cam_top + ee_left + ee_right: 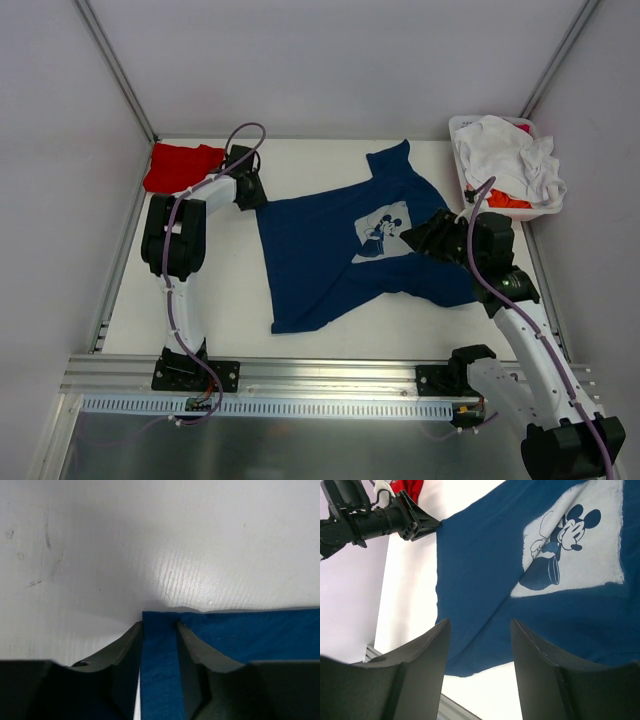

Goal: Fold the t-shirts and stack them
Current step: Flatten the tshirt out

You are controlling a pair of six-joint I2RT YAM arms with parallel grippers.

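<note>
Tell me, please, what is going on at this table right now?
The left gripper is closing on a corner of the navy blue cloth t-shirt with a pale mouse print, spread crookedly on the white table. The right gripper hangs open over its other side, holding nothing. A plain red t-shirt lies in the far left corner; a white basket far right holds more clothes.
</note>
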